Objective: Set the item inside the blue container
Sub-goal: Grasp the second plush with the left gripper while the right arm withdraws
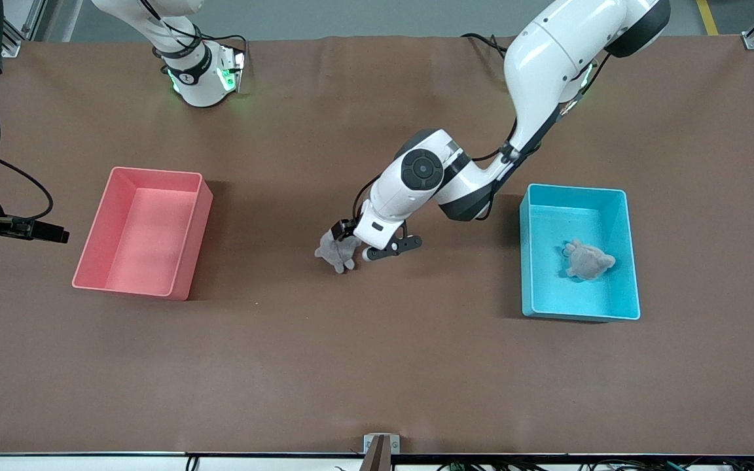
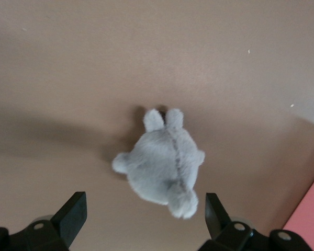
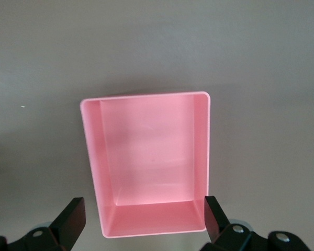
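Observation:
A grey plush toy (image 1: pixel 336 252) lies on the brown table about midway between the two bins. My left gripper (image 1: pixel 345 241) hangs right over it, open. In the left wrist view the toy (image 2: pixel 162 162) sits just ahead of the gripper (image 2: pixel 145 209), one fuzzy end reaching between the fingertips (image 2: pixel 73 209) without touching them. The blue container (image 1: pixel 620 196) stands toward the left arm's end of the table and holds a second grey plush toy (image 1: pixel 588 260). My right gripper (image 3: pixel 144 212) waits open, high over the pink bin (image 3: pixel 146 157).
The pink bin (image 1: pixel 201 216) stands toward the right arm's end of the table with nothing in it. Bare brown table lies between the toy and the blue container, and along the edge nearest the front camera.

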`<move>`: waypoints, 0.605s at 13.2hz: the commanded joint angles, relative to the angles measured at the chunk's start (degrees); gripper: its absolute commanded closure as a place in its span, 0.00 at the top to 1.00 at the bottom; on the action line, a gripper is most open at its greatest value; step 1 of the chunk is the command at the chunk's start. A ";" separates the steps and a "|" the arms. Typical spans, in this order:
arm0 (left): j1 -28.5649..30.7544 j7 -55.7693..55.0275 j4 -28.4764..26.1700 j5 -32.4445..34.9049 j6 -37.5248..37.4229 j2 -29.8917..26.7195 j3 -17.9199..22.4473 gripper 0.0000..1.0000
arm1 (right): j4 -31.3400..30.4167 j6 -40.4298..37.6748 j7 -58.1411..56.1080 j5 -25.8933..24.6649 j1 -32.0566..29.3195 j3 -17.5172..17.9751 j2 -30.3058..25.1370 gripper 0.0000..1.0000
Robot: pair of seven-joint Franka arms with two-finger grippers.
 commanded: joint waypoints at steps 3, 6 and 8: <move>-2.48 -6.25 7.04 -0.62 2.03 6.61 0.19 0.98 | 2.47 -0.75 -0.06 0.07 1.83 0.63 0.16 1.00; -3.01 -9.85 8.54 -0.71 3.43 8.99 0.19 0.97 | 2.47 -0.75 -0.06 0.16 1.48 0.54 0.16 1.00; -3.09 -10.83 8.63 -1.93 4.05 10.40 0.10 0.97 | 2.21 -1.27 0.29 0.07 1.04 0.28 0.16 1.00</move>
